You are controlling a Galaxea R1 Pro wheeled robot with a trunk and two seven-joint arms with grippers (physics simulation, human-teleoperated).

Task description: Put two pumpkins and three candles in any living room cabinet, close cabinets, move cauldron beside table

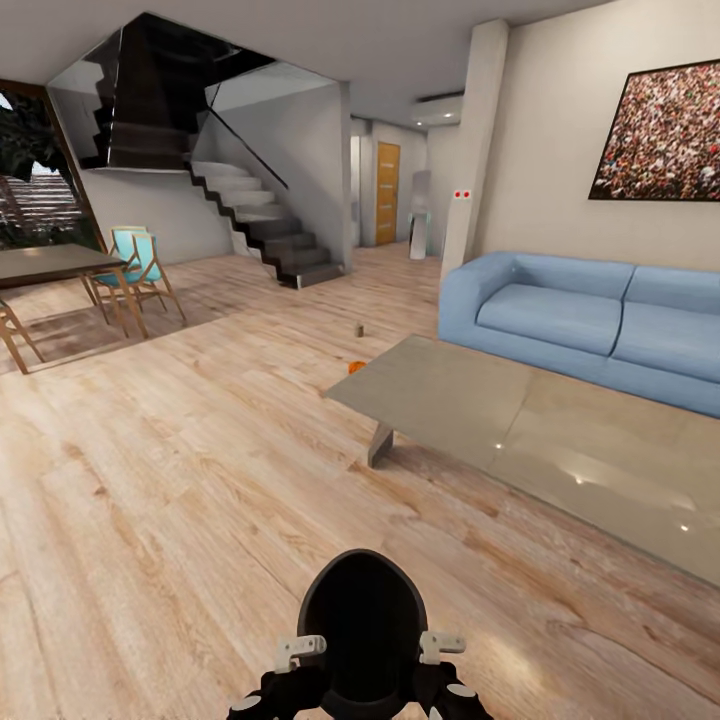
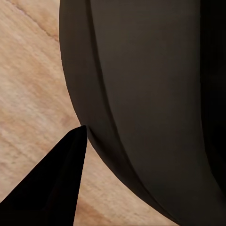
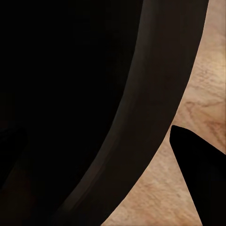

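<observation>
Black cauldron (image 1: 362, 625) sits at 6 o'clock in head view, held between both arms above wood floor (image 1: 150, 480); low grey table (image 1: 540, 430) at 3 o'clock, small pumpkin (image 1: 355, 367) at its far corner. Left wrist view: cauldron wall (image 2: 150, 108) touches one dark finger (image 2: 56, 183), grip state can't tell. Right wrist view: cauldron rim (image 3: 141, 117) beside dark finger (image 3: 202, 179), can't tell either.

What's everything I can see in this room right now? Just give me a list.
Pot: one, black, low in front, between the robot's hands.
Low table: one, grey and glossy, right of centre.
Sofa: one, light blue, behind the low table by the wall.
Pumpkin: one, orange, on the floor at the low table's far corner, partly hidden.
Small object: one, dark, on the floor beyond; too small to identify.
Dining table: one, dark wood, far left.
Chairs: teal seats, by the dining table.
Stairs: dark, at the back.
Picture: one, above the sofa.
Left hand, right hand: either side of the pot.
</observation>
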